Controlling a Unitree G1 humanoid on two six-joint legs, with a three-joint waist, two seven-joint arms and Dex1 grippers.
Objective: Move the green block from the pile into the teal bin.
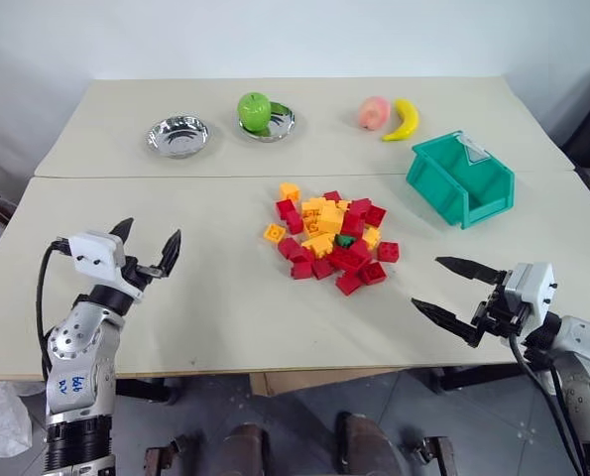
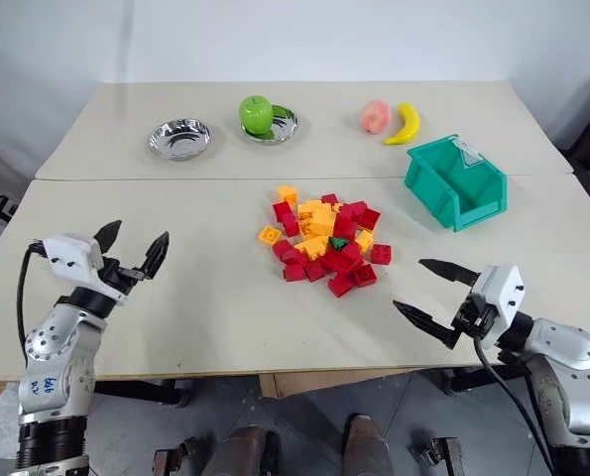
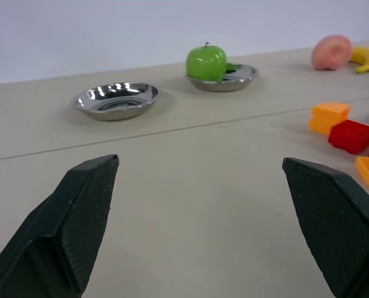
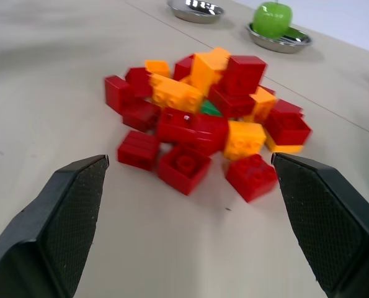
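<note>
Item: green block [image 1: 345, 240], small dark-green studded brick, lodged near the middle of the pile [image 1: 330, 236] of red and orange-yellow bricks at table centre, mostly hemmed in by neighbours with only a sliver of its top showing. Status: not yet lifted; nothing of the task appears done. Remaining: reach in, grasp, carry, and release into the teal bin [image 1: 460, 178], which stands empty on the table beyond and to the right of the pile, a side wall facing the pile. Right gripper [image 1: 455, 292]: fingers spread wide, holding nothing, hovering near the table's front edge to the right of the pile, aimed toward it; the block lies ahead of it, past the nearest red bricks, well apart. Left gripper [image 1: 148, 244]: fingers likewise apart and empty, off to the left of the pile, pointing toward the far steel bowl [image 1: 177, 136].
</note>
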